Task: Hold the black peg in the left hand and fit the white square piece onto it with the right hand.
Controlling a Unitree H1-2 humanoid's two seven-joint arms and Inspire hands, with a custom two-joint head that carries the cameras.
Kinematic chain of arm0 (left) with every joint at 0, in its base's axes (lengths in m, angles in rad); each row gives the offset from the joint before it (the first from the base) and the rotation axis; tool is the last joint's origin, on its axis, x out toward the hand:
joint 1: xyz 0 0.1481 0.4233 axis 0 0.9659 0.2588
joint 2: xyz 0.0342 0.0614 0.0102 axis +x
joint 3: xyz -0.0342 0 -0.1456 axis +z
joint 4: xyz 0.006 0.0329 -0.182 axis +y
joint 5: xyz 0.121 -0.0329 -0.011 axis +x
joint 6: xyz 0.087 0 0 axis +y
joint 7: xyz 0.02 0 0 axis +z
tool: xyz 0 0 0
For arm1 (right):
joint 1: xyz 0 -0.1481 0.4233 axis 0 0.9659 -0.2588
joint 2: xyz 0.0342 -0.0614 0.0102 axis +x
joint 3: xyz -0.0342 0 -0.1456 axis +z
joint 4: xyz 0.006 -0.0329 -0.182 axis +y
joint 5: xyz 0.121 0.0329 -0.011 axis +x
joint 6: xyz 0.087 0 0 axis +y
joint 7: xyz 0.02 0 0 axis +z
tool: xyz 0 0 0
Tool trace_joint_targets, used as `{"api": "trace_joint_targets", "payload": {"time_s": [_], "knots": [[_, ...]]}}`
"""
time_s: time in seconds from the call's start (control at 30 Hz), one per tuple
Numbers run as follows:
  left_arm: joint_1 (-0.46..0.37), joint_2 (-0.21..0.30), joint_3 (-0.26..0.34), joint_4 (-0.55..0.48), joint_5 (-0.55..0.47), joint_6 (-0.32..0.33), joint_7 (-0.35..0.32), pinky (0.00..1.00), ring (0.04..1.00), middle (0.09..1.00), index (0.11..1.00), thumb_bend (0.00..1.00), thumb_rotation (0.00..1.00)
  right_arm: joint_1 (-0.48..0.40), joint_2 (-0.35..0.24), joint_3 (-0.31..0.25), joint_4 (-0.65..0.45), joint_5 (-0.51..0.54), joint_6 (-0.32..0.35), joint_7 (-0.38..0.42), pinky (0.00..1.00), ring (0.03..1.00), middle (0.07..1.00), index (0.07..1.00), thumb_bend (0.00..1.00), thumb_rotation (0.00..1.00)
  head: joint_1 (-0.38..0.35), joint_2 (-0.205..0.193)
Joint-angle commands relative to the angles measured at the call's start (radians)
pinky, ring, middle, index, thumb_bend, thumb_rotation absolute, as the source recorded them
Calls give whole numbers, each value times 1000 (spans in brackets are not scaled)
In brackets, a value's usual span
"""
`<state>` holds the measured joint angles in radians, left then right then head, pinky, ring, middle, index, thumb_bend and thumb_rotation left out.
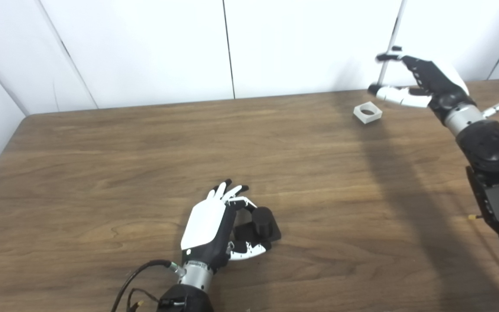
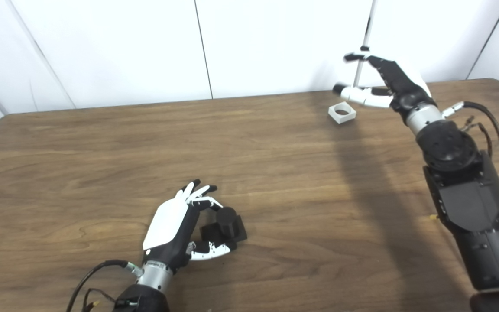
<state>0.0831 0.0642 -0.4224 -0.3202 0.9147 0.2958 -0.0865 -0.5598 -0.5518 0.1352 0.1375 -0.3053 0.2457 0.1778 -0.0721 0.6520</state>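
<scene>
Left hand (image 1: 215,229) cups black peg (image 1: 261,221); right hand (image 1: 422,82) spread above white square piece (image 1: 367,112).

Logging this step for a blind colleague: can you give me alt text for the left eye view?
The left hand curls its fingers around a black round peg on a square base on the brown wooden table. Far right, the open right hand hovers just beyond a white square piece with a round hole.
</scene>
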Motion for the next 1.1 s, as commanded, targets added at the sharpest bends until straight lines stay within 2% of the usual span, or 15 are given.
{"api": "trace_joint_targets", "payload": {"time_s": [0.0, 0.13, 0.3, 0.47, 0.63, 0.93, 1.07], "knots": [[15, 5, -9, 50, 9, 3, -13, 1000, 1000, 894, 492, 515, 59, -82, -44, 15, -5, -69, -57, -6, 961, 1000, 970, 744, 769, 279, -1, -2], [16, 1, -11, 60, 2, -1, -5, 1000, 1000, 897, 492, 515, 59, -109, -58, 46, 35, -119, -79, 10, 930, 1000, 979, 740, 819, 216, 1, -15], [14, -1, -13, 64, 10, 4, -1, 1000, 1000, 899, 492, 516, 58, -148, -80, 86, 81, -182, -105, 43, 992, 1000, 989, 749, 845, 194, 1, -21], [13, 0, -12, 72, 7, -1, 11, 1000, 1000, 900, 492, 516, 58, -199, -98, 133, 130, -245, -133, 74, 1000, 1000, 989, 750, 865, 147, 1, -28], [12, -2, -13, 75, 9, 1, 14, 1000, 1000, 901, 492, 516, 59, -240, -99, 160, 173, -291, -148, 99, 1000, 1000, 991, 746, 882, 160, 5, -31], [16, 0, -11, 67, 16, 10, 9, 1000, 1000, 910, 493, 515, 58, -355, -94, 242, 312, -385, -207, 147, 1000, 1000, 995, 750, 881, 161, 7, -31], [17, -3, -12, 62, 21, 17, 5, 1000, 1000, 913, 493, 516, 58, -393, -77, 258, 348, -412, -199, 167, 1000, 1000, 993, 751, 872, 147, 11, -29]]}}
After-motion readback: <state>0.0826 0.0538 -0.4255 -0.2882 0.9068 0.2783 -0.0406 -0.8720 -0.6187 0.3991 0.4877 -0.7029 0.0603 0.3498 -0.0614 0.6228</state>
